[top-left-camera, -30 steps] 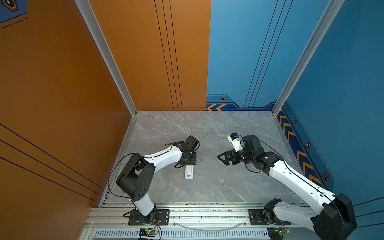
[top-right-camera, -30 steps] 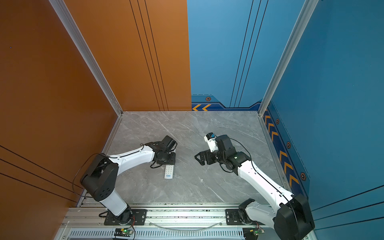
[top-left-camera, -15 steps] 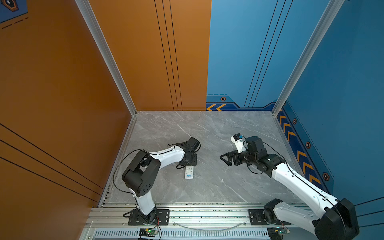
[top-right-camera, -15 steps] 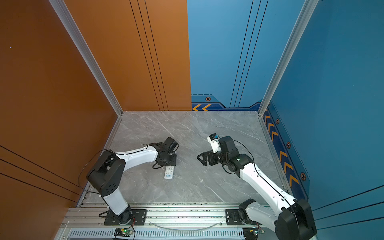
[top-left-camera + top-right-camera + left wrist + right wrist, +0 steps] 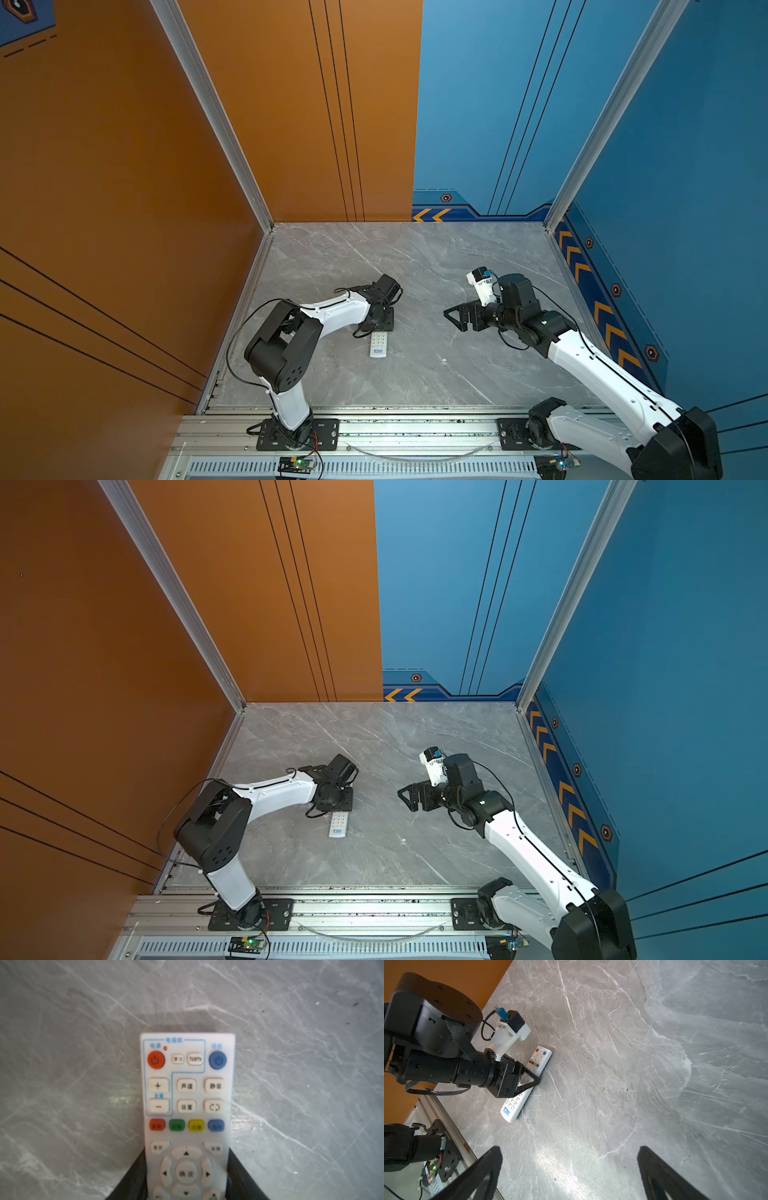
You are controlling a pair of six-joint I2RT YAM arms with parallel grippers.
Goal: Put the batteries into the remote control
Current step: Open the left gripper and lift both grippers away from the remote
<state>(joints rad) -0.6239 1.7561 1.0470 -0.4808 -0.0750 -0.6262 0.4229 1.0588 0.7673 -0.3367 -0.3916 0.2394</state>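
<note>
A: Where is the remote control (image 5: 378,344)?

B: Flat on the grey marble worktop (image 5: 436,374), buttons up, in front of the left arm's base side. Its blue-logo end points toward the rail; the red and blue power buttons sit at the far end.

A: And the left hand (image 5: 186,1176)?

B: Down over the remote's middle, its black fingers (image 5: 135,1174) pressed against both long edges, so it grips the remote control. The right wrist view shows the same clamp (image 5: 527,1080).

A: The right hand (image 5: 459,318)?

B: Spread wide, holding nothing, hovering above bare worktop well apart from the remote. I see no batteries anywhere.
</note>
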